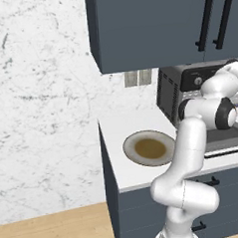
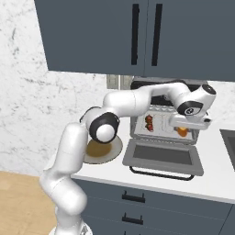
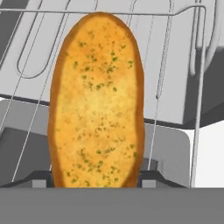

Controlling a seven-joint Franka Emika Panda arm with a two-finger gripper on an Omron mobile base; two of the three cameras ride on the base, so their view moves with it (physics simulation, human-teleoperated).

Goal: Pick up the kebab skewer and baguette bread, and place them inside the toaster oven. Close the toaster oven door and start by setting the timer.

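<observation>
The baguette bread, golden with green flecks, sits between my gripper's two dark fingertips, which press on its sides. It hangs over the wire rack of the toaster oven. From the right base view my gripper is at the oven's mouth, on the right side, with the orange loaf under it. The kebab skewer lies inside the oven on the left of the rack. The toaster oven door is folded down flat over the counter.
A round grey plate with a brown centre sits on the white counter left of the oven. Blue-grey wall cabinets hang above. The oven's knobs show behind my arm.
</observation>
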